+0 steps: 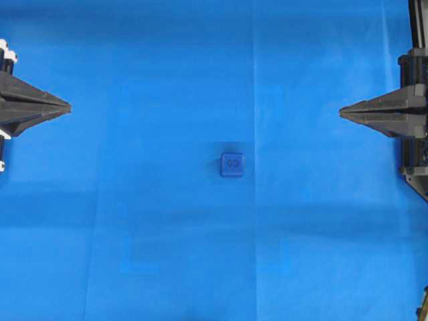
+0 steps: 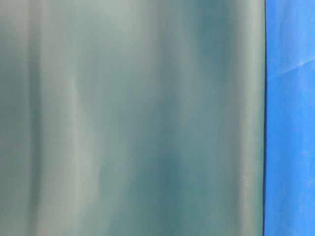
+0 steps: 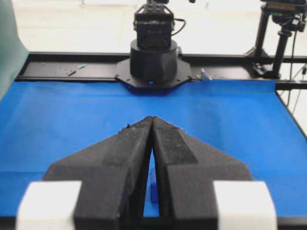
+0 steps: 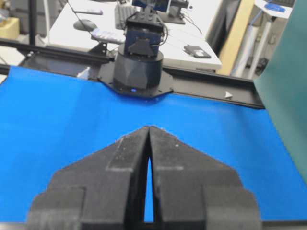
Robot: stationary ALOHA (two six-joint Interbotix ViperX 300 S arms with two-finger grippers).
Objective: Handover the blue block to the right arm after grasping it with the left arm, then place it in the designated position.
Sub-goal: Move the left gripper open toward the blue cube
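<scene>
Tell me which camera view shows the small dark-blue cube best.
The overhead view: the small dark-blue cube lies whole and unobstructed mid-cloth, its embossed top face visible. The left wrist view shows only a sliver through the slit between the gripper's fingers. The table-level view shows none of it, and the right wrist view no clear sight.

One blue block [image 1: 232, 164] at frame centre, one blue cloth [image 1: 147, 221], one grey-green backdrop sheet [image 2: 133, 118] — and two black grippers, left gripper [image 1: 67, 106] and right gripper [image 1: 342, 111].

Blue block [image 1: 232, 164] alone mid-cloth [image 1: 134, 221]; open cloth on all sides, approach unobstructed from either edge.
</scene>
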